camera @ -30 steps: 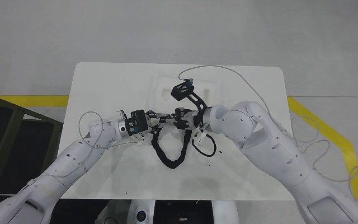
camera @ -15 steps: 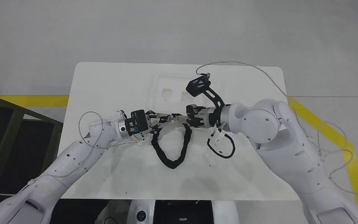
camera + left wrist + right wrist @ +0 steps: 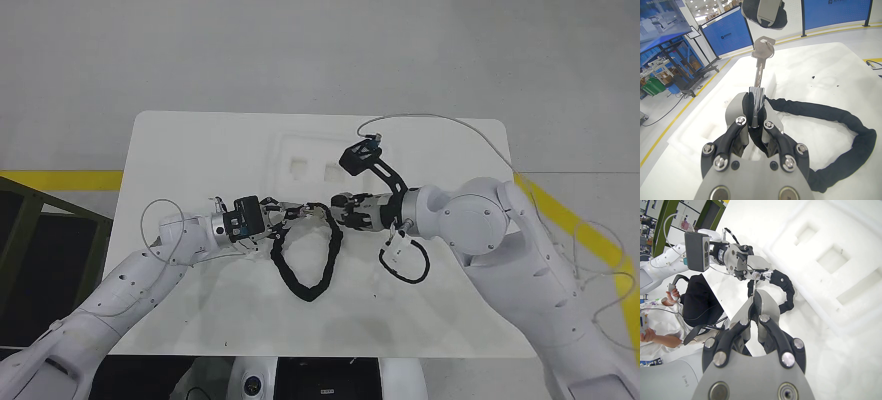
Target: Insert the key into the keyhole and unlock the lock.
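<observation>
Key (image 3: pixel 763 47) sits in the keyhole of the shiny lock (image 3: pixel 757 100), with its round head sticking out (a small ring (image 3: pixel 770 49) hangs on it). The left pincer (image 3: pixel 754 108) is pinching the lock near the middle of the white desk (image 3: pixel 829 62). The black chain (image 3: pixel 829 111) loops from the lock down onto the desk. The right pincer (image 3: pixel 755 295) is just beside the key's head, not touching it. Its fingers are pressed close together on nothing.
</observation>
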Robot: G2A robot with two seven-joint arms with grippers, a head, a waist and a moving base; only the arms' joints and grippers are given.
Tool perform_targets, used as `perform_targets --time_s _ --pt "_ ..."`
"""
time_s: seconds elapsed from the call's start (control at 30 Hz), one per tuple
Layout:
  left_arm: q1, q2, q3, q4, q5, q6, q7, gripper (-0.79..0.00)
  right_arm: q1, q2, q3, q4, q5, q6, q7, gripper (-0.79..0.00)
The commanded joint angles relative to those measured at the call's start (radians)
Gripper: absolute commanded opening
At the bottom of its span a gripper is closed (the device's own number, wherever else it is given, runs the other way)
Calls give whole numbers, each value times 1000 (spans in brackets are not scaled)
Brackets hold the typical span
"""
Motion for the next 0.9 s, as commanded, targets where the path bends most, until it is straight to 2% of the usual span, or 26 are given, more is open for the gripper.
perform_targets --time_s 0.0,0.87 --pt "0 0 0 0 0 0 0 -785 5 -2 -6 8 2 -2 -3 -785" --pt "0 0 0 0 0 0 0 -785 48 -22 -85 62 10 -4 -33 -785"
